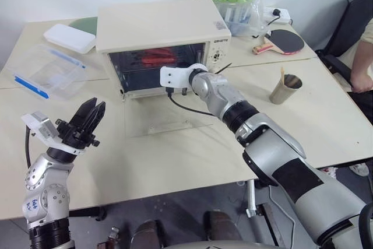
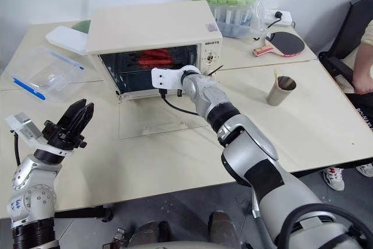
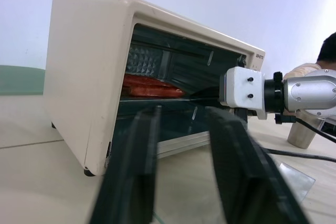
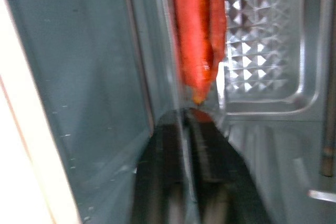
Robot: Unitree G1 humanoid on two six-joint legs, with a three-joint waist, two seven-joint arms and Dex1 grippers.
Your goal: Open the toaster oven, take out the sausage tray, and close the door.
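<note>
Right gripper [image 4: 184, 124] fingers inside toaster oven [image 1: 157, 24]

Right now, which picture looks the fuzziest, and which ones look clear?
Right wrist view: fuzziest, with the sausages and the right end effector smeared. Left wrist view: the oven is crisp, but the left end effector's fingers are soft, dark shapes up close. Both eye views: clear and evenly lit.

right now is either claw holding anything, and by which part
The right claw is shut on the sausage tray's front edge inside the oven; the left claw holds nothing.
</note>
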